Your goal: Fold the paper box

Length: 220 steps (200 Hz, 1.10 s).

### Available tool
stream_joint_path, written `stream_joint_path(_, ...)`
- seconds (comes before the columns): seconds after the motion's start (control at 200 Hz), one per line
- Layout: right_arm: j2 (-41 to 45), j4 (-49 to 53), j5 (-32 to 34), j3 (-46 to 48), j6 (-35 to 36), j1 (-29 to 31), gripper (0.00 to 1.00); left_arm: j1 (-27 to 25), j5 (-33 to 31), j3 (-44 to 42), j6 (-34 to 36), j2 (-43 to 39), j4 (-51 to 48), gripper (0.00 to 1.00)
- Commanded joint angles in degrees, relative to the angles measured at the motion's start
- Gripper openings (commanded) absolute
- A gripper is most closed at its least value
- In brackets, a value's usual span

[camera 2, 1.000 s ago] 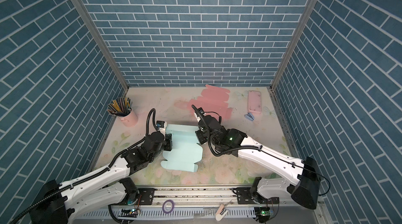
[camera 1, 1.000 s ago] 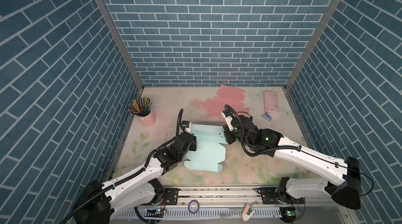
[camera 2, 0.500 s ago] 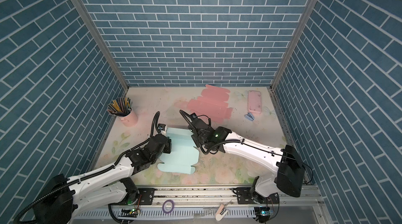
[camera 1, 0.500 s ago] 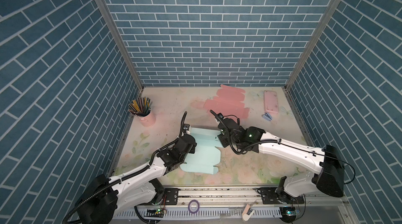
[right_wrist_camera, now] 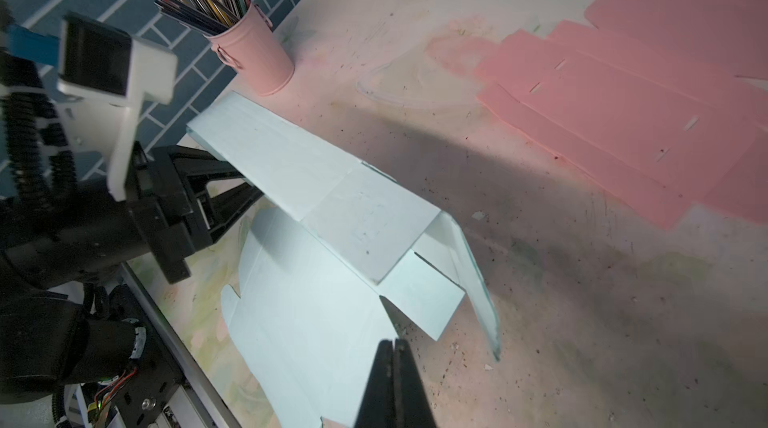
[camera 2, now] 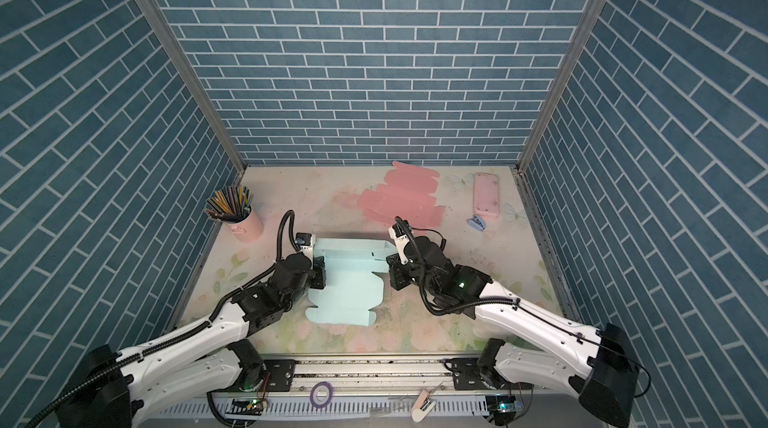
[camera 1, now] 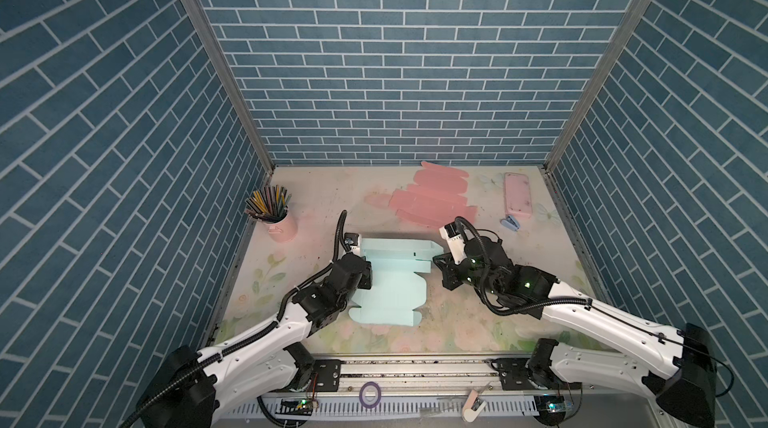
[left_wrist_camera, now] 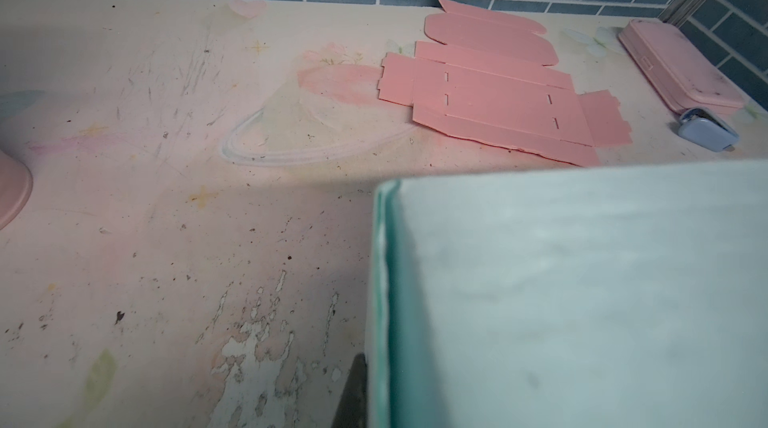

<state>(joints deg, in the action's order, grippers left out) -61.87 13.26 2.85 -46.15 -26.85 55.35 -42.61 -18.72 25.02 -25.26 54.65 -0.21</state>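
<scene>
Nearest, on the metal rail at the front edge, lies a small purple ring of tape (camera 1: 370, 393). Just beyond it, in the front middle of the worn, flower-printed bench (camera 1: 478, 322), sits the mint-green paper box (camera 1: 390, 293), partly folded. Its broad front panel lies flat, while the long strip along its far edge is raised and doubled over into a low wall.

The left gripper (camera 1: 366, 268) meets the box at the left end of that wall. Its jaws are pinched almost together on the paper, and the left wrist view shows one dark finger (left_wrist_camera: 353, 397) outside the mint panel. The right gripper (camera 1: 436, 258) is at the wall's right end. In the right wrist view its jaws are pressed fully together with nothing between them, tips at the flat panel's edge, just beside a loose side flap. Whether they touch the paper cannot be told.

Farther back on the left stands a pink metal bucket (camera 1: 282, 226) filled with coloured pencils (camera 1: 266, 201). Beyond the right gripper lies a flat, unfolded pink cardboard box blank (camera 1: 432, 201). To its right a small pale-blue clip (camera 1: 510, 223) lies just beside a pink rectangular case (camera 1: 518, 196). Blue brick-patterned walls (camera 1: 395, 72) close in the bench.
</scene>
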Motion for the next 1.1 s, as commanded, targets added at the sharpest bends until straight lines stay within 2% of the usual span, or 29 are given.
stream_joint_path(0.0, -1.74, -5.11, -4.08, 0.51, -2.20, -2.55, 0.00, 0.30, 1.46, -1.17, -0.84, -1.81, 2.02, 0.00)
stream_joint_path(0.11, -3.00, -6.52, -3.60, 0.83, -1.82, -5.92, 0.00, 0.31, 4.31, -1.81, 0.23, -2.39, 4.22, 0.00)
stream_joint_path(0.255, -5.92, -10.63, -7.51, -0.74, -1.46, -9.38, 0.00, 0.33, 10.96, -3.36, 2.90, -2.75, 9.96, 0.00)
stream_joint_path(0.355, -8.04, -13.06, -10.84, -1.30, -1.45, -10.10, 0.00, 0.33, 12.85, -3.99, 3.73, -3.75, 11.81, 0.00)
stream_joint_path(0.455, -7.64, -13.92, -12.78, -1.25, -0.07, -10.28, 0.00, 0.33, 11.57, -3.49, 3.90, -4.64, 9.69, 0.00)
stream_joint_path(0.56, -0.46, -16.04, -15.45, 2.98, 2.59, -10.30, 0.00, 0.41, 8.04, -3.37, 3.57, -6.05, 6.52, 0.00)
stream_joint_path(0.665, 8.00, -10.65, -15.18, 5.08, 7.45, -10.26, 0.00, 0.64, 7.56, -3.79, 4.36, -6.75, 6.40, 0.00)
stream_joint_path(0.765, 12.15, -6.50, -15.85, 4.38, 9.62, -10.26, 0.00, 0.77, 7.39, -3.06, 5.51, -5.79, 5.62, 0.00)
stream_joint_path(0.88, 11.64, -6.33, -17.41, 2.97, 8.33, -9.80, 0.00, 0.75, 6.65, -2.44, 6.01, -4.36, 5.30, 0.00)
stream_joint_path(1.095, 4.88, -1.42, -8.37, -2.58, 10.31, -2.00, 0.00, 0.83, 4.41, -0.96, 4.91, -0.44, 4.18, 0.00)
